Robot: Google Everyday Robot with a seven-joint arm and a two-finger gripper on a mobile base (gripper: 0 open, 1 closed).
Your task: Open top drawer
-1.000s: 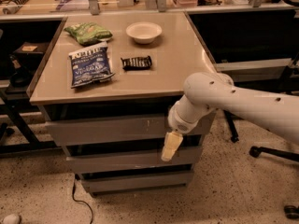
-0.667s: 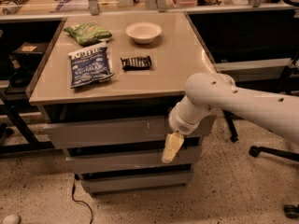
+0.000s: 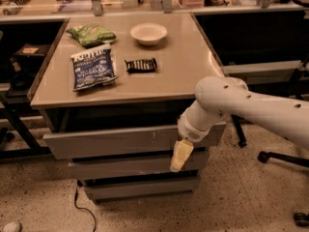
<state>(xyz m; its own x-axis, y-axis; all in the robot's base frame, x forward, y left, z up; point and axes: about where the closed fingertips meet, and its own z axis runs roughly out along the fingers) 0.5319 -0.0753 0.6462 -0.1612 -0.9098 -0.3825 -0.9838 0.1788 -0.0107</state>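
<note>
Pale two-finger gripper [image 3: 181, 156] hangs in front of the lower right edge of the wide grey flat-fronted top drawer [image 3: 111, 142]; a dark gap shows above the drawer front.

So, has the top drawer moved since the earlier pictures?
Yes. The top drawer has slid slightly out toward the camera, widening the dark gap under the tabletop; the gripper is near its front's right end.

On the tabletop [image 3: 193, 71], a white bowl [image 3: 148, 33], blue chip bag [image 3: 93, 69], green bag [image 3: 91, 34], perhaps a dark snack bar [image 3: 141, 65].
</note>
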